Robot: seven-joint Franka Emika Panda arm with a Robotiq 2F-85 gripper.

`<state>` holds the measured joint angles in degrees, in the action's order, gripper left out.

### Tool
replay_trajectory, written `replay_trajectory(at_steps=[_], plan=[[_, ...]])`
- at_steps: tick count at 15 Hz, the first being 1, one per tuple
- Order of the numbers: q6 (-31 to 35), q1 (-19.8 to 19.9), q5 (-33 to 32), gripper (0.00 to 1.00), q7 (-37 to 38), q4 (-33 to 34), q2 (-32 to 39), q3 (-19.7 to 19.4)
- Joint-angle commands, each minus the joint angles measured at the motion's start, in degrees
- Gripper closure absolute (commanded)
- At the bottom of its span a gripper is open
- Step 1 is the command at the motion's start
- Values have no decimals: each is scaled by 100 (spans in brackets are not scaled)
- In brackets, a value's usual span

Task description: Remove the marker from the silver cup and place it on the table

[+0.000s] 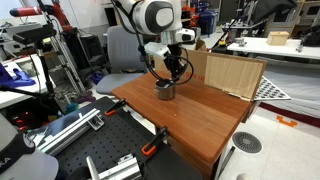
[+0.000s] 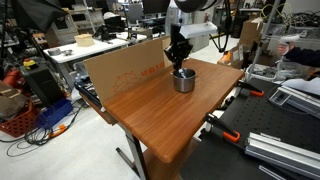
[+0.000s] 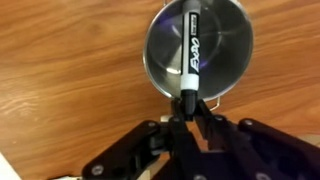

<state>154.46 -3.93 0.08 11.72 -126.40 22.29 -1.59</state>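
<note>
wrist view: marker (image 3: 189,50) in silver cup (image 3: 226,50), fingers (image 3: 172,128) gripping it.

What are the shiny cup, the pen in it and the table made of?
The cup looks like metal, probably steel: silver, shiny, with mirror-like glints inside. The marker seems to be plastic: smooth light grey barrel with white printed letters on a black label. The table looks like wood, brown with grain lines, though it may be only a wood-look coating.

Arm (image 1: 150,18) arched, tool (image 3: 186,105) down — clamping marker (image 3: 189,50)
</note>
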Motion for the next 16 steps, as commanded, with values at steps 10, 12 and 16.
replay_trajectory(at_steps=[10, 12, 16], plan=[[-433, -52, 80, 95, 224, -218, -1087, 41], [-712, -49, 124, 95, 188, -215, -1315, 117], [-1569, -75, 545, 95, 67, -115, -1509, 402]])
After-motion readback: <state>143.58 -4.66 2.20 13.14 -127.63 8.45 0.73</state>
